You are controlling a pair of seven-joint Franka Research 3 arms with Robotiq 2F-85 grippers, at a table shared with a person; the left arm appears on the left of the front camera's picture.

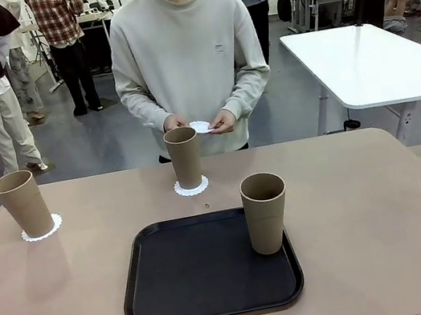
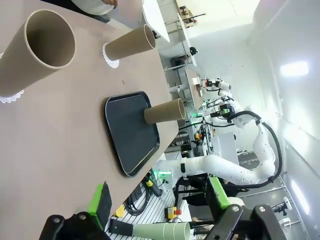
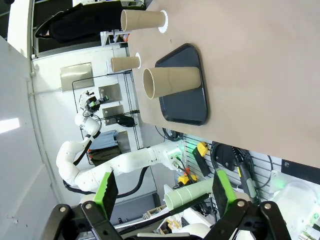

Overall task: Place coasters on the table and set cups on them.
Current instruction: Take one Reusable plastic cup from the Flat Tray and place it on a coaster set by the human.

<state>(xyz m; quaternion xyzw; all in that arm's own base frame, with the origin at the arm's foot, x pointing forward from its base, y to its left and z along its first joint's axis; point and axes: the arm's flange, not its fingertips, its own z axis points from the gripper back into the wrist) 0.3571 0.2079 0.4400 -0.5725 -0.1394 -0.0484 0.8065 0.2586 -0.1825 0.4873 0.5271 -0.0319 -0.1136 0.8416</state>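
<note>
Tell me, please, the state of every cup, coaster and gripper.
left cup: upright, on left coaster
middle cup: upright, on middle coaster
right cup: upright, on tray, no coaster
third coaster: held by person
left gripper: open
right gripper: open

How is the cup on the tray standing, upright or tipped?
Upright: the cup stands on its base on the black tray, open mouth up.
</note>
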